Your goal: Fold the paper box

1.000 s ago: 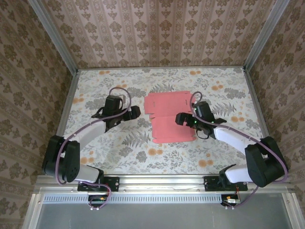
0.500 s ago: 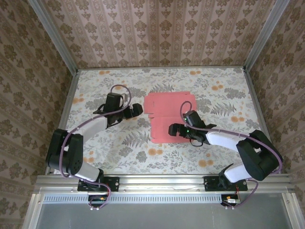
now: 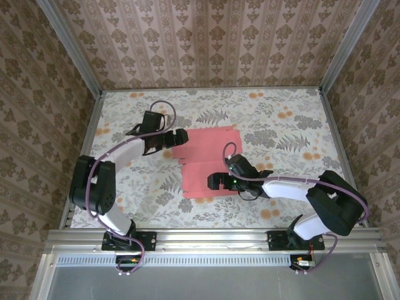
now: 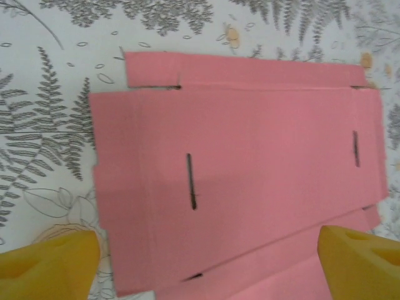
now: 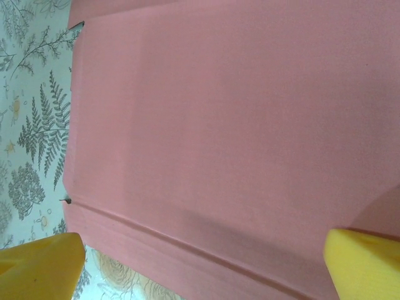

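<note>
While the paper box (image 3: 201, 159) lay flat, pink side up, the left gripper (image 3: 179, 137) at its edge and right gripper (image 3: 214, 182) over it were both spread wide.

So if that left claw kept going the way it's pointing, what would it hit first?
Probably the paper box: the left gripper sits at its left edge, aimed across it, and the wrist view has flat pink cardboard straight ahead between the open fingers. Height above it is unclear.
</note>
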Robot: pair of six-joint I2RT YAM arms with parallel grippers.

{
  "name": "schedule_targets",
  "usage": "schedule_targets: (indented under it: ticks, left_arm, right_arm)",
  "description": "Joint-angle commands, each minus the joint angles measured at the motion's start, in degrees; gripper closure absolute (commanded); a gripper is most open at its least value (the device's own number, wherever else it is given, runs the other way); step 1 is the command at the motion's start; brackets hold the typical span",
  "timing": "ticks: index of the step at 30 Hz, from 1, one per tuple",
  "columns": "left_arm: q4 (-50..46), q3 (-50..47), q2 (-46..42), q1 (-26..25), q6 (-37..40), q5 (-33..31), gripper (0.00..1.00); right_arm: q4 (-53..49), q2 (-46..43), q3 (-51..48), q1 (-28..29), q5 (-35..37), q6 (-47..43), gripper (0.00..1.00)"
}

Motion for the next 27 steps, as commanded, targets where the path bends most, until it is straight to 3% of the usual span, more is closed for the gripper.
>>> schedule_targets:
  ticks: [1,6,11,14,20,27]
  left_arm:
    - [-7.26,2.44,1.3,0.1,1.36,-4.56,0.12]
    - [-7.27,2.54,2.5,-0.35,-0.81,-6.08,0.14]
    - [-6.81,3.9,4.78,-1.37,-1.67,-6.12,0.11]
    - [-5.94,4.37,5.9,-1.67,-2.16,-6.61,0.07]
    - [-4.84,5.96,7.84,-1.75,-2.77,-6.6,0.08]
    - [-1.5,4.99,8.84,-1.89,-4.01,-5.08,0.08]
  right_arm:
    - [-3.48,-5.37,-1.38,0.39,-0.87,1.69,0.0]
    - [-4.93,-10.41,-1.18,-0.82,1.22,0.72,0.0]
    - [-6.61,-10.3,1.31,-7.97,-1.32,-1.65,0.0]
    - [-6.55,-6.58,3.58,-14.09,-4.16,-3.56,0.0]
    - [-5.83,4.73,9.23,-20.98,-5.33,-8.05,0.0]
    - [-4.09,12.73,15.13,-22.66,-7.99,-9.13,0.0]
